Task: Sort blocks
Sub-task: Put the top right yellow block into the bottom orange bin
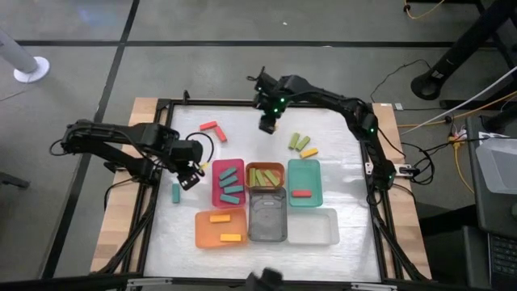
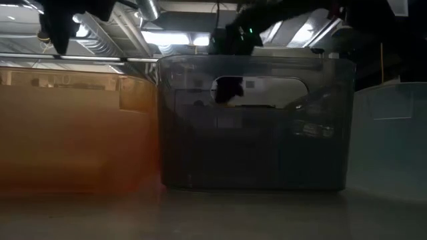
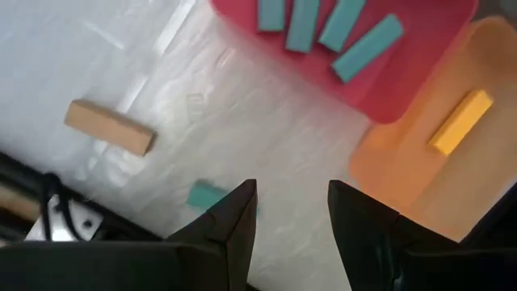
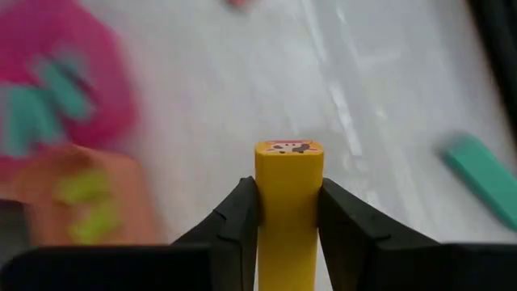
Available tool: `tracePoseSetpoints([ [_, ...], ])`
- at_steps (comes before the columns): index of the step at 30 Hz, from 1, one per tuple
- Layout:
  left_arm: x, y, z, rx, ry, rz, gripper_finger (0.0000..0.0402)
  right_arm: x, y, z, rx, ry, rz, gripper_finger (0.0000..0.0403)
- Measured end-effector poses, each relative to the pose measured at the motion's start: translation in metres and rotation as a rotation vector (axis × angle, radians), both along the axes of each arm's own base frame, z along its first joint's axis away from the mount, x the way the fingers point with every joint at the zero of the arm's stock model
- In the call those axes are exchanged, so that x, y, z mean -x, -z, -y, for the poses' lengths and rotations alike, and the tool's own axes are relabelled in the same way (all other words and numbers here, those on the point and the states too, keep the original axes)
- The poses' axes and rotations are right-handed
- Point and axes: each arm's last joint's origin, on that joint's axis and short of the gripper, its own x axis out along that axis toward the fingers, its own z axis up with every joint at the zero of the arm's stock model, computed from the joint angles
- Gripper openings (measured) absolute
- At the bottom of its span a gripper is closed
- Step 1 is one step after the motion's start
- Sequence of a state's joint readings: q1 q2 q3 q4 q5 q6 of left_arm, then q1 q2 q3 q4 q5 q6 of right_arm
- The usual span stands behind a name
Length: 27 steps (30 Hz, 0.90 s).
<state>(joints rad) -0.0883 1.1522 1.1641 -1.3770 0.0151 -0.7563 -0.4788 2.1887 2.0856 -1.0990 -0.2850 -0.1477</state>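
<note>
A yellow block (image 4: 288, 202) stands clamped between the right gripper's (image 1: 268, 123) fingers, raised over the far middle of the tabletop (image 1: 347, 170). The left gripper (image 1: 191, 179) hangs open beside the red tray (image 1: 215, 194), high above the table near a lone teal block (image 1: 175, 192).

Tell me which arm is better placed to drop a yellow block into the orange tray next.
Right: its gripper already holds a yellow rectangular block. The left gripper is open and empty beside the orange plastic tray.
</note>
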Motion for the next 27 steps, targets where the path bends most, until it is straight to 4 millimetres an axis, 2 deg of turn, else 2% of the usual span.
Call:
tracePoseSetpoints([
  [4, 0.009, -0.004, 0.0, -0.001, 0.0, -0.006, 0.0141, -0.024, -0.022, -0.042, -0.025, -0.095, 0.11, 0.0107],
  [9, 0.016, -0.008, -0.001, 0.0, 0.008, 0.021, 0.0141, -0.051, -0.029, -0.108, -0.016, -0.251, 0.207, 0.0113],
  [18, 0.02, -0.01, -0.003, -0.063, 0.063, 0.03, 0.0141, -0.073, -0.039, -0.23, 0.05, -0.485, 0.371, 0.0113],
  [22, 0.02, -0.01, -0.004, -0.072, -0.014, 0.032, 0.0141, -0.077, -0.039, -0.268, 0.108, -0.521, 0.42, 0.0113],
  [27, 0.02, -0.01, -0.004, -0.062, -0.069, 0.032, 0.0141, -0.081, -0.028, -0.295, 0.108, -0.518, 0.419, 0.0114],
])
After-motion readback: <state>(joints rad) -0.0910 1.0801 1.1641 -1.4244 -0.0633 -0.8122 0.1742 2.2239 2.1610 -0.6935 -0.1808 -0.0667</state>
